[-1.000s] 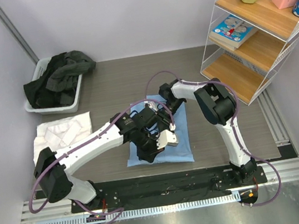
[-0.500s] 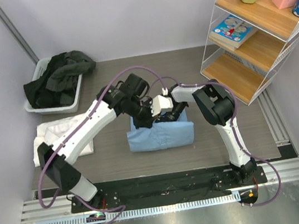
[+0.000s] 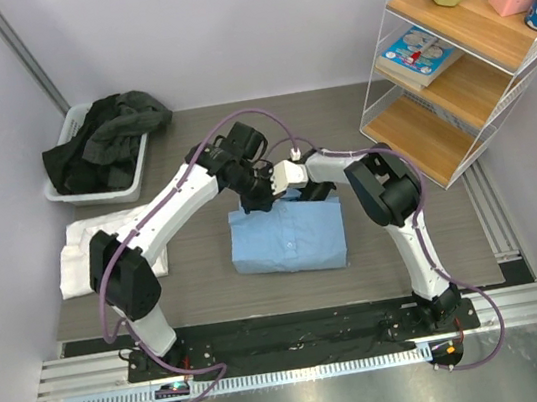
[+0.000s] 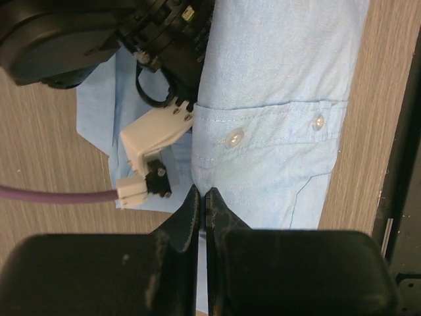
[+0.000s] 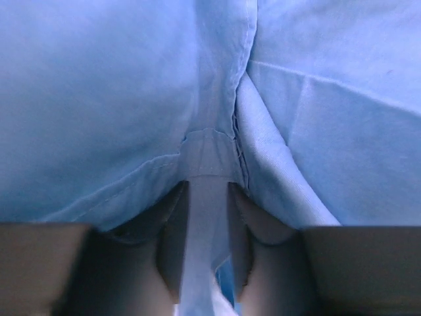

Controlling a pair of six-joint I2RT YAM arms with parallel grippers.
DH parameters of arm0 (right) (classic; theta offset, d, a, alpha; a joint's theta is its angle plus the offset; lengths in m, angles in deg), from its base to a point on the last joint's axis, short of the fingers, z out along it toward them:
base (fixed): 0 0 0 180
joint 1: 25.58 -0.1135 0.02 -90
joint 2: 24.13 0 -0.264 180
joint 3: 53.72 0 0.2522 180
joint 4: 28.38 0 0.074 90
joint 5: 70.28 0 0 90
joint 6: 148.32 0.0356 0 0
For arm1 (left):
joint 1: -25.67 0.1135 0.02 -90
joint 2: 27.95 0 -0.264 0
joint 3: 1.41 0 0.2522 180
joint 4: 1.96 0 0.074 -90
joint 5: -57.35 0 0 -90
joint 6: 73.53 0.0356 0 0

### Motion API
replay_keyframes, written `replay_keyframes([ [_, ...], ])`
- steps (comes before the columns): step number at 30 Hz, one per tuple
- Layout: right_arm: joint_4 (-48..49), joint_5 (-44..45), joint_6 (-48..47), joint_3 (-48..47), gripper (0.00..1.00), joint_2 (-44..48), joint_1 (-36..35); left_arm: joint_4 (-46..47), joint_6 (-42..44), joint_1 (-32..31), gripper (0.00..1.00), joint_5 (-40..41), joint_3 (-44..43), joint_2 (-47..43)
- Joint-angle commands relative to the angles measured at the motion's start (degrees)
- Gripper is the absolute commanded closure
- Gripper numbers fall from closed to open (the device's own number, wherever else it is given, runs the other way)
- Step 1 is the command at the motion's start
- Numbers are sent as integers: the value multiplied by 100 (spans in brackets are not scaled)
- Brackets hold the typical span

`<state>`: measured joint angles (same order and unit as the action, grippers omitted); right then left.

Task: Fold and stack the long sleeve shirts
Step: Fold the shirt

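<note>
A light blue shirt (image 3: 288, 241) lies folded into a rectangle mid-table, and the left wrist view shows its buttoned front (image 4: 263, 135). Both grippers meet at the shirt's far edge. My left gripper (image 3: 254, 199) (image 4: 205, 192) is shut, pinching the cloth edge at its tips. My right gripper (image 3: 294, 190) (image 5: 208, 187) sits beside it, a strip of blue cloth filling the gap between its fingers (image 5: 172, 224). A white shirt (image 3: 103, 244) lies flat at the left, partly under the left arm.
A white bin (image 3: 65, 191) heaped with dark clothes (image 3: 103, 140) stands at the back left. A wire shelf unit (image 3: 433, 85) with a mug, a book and boxes stands at the right. A black rail (image 3: 309, 334) runs along the table's near edge.
My left gripper swung from the shirt's near side to its far edge, carrying the cloth over. The blue shirt is now shorter front to back. The right gripper barely moved.
</note>
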<state>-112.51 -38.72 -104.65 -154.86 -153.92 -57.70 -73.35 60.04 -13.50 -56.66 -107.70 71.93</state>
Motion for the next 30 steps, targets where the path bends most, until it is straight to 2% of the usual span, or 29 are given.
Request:
replay_keyframes([
  [1, -223, 16, 141, -744, 59, 349, 83, 164, 213, 42, 100, -165, -160, -205],
  [5, -258, 349, 440, -1448, 52, 315, 354, -135, 380, 33, 100, -306, -143, -284],
  [12, -434, 815, 615, -2897, 50, -431, 943, -100, 520, 33, 100, -245, -19, -276],
  [17, 409, 1413, 1186, -3031, 48, -775, 1076, 163, 565, 33, 100, -122, -37, -83],
  [22, 1112, 1642, 1705, -2847, 49, -1047, 1076, 646, 749, 86, 100, -51, -2, 198],
  [30, 920, 1335, 1451, -2689, 67, -1118, 1076, 1560, 942, 200, 100, 423, 60, 927],
])
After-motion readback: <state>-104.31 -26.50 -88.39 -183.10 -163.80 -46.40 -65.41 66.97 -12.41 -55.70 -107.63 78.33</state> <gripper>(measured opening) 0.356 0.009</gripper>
